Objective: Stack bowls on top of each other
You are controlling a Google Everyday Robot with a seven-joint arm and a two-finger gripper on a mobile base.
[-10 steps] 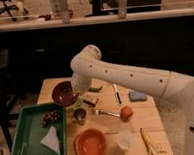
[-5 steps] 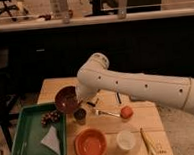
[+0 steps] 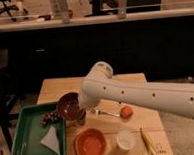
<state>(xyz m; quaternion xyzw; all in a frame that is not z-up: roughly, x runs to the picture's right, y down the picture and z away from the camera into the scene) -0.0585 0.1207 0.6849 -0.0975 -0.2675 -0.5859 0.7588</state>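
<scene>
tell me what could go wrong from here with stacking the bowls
1. The brown bowl hangs tilted at the gripper, which is hidden behind the arm at the bowl's right rim. Likely gripped by one edge, it could slip onto the green tray or the grapes.
2. The orange bowl sits close to the white cup, so lowering off-centre might knock the cup.
</scene>
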